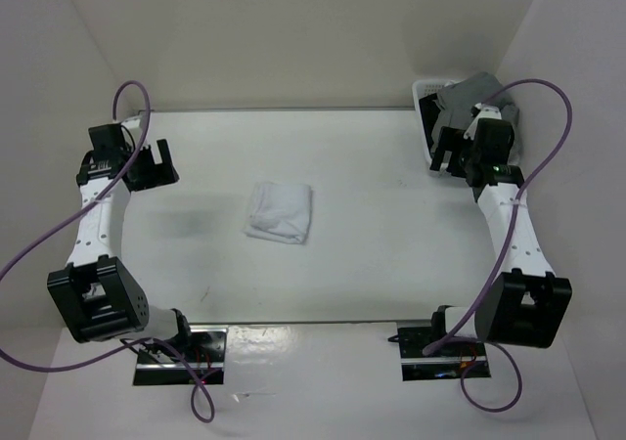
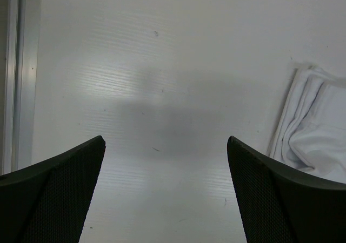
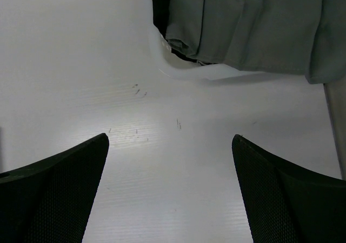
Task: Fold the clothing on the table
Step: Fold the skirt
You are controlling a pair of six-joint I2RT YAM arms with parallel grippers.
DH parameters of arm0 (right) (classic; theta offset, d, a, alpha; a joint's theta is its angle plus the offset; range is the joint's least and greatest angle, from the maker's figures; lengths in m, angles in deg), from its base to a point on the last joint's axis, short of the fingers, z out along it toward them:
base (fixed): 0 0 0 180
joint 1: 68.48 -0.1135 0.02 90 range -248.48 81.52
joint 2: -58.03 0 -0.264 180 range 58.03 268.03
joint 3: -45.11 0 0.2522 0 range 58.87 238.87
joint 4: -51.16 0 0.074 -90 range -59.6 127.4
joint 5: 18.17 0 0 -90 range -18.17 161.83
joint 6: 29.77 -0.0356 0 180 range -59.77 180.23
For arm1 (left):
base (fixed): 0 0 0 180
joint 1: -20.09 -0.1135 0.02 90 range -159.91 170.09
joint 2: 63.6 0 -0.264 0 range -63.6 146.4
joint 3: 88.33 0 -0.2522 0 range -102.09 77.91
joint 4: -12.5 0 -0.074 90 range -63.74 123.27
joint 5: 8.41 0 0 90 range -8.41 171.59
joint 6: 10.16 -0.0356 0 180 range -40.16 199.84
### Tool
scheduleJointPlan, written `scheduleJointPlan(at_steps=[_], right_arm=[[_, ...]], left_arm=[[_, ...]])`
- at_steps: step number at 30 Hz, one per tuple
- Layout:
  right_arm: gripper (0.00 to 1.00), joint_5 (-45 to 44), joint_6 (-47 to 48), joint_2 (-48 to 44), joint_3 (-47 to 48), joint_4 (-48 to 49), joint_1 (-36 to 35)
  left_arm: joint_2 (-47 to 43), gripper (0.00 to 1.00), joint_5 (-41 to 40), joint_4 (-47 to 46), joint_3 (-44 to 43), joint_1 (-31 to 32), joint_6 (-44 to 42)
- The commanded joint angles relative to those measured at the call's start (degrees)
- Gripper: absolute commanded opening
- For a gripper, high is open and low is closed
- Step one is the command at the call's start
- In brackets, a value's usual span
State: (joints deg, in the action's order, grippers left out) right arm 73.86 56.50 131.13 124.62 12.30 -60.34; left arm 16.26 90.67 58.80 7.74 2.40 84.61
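- Starting at the left gripper [image 2: 165, 140]: its two dark fingers [image 2: 54, 200] are spread wide apart with nothing between them, just bare table [image 2: 162, 54] under the gap.
- Same deal on the right gripper [image 3: 170, 137]. Its black fingers [image 3: 286, 200] are splayed wide and hold nothing, and the white tabletop below has a few tiny scuff marks [image 3: 139, 90].
- In the left wrist view, the clothing [image 2: 316, 129] shows just past the right-hand finger, at the right edge of the shot. You can see stacked white layers along its near side and a few soft wrinkles.
- A grey metal rail [image 2: 21, 75] runs down the left edge of that same view.
- In the right wrist view, a grey garment [image 3: 254, 27] fills the top of the shot, and a bit of white basket [image 3: 184, 73] peeks out underneath it.
- From overhead, the clothing is a small, roughly square white bundle. It lies flat on the table near the middle, a bit left of centre, and neither gripper touches it.
- The left gripper sits up and to the left of the bundle and is the nearer of the two.
- The right gripper is well apart from the bundle, over at the far right corner, just beside the basket with the grey garment piled in it.
- Purple cables [image 1: 548, 98] loop off both arms.
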Motion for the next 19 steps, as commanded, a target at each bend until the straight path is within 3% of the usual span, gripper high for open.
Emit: scheduleJointPlan(at_steps=[1, 19], right_arm=[[0.99, -2.46, -0.4, 1.69, 0.16, 2.08, 0.03], [0.99, -1.41, 0.12, -1.47, 0.07, 2.43, 0.03]], left_arm=[[-0.58, 0.99, 1.29, -1.68, 0.12, -0.06, 0.5], [-0.05, 0.99, 1.82, -2.21, 0.12, -0.06, -0.56]])
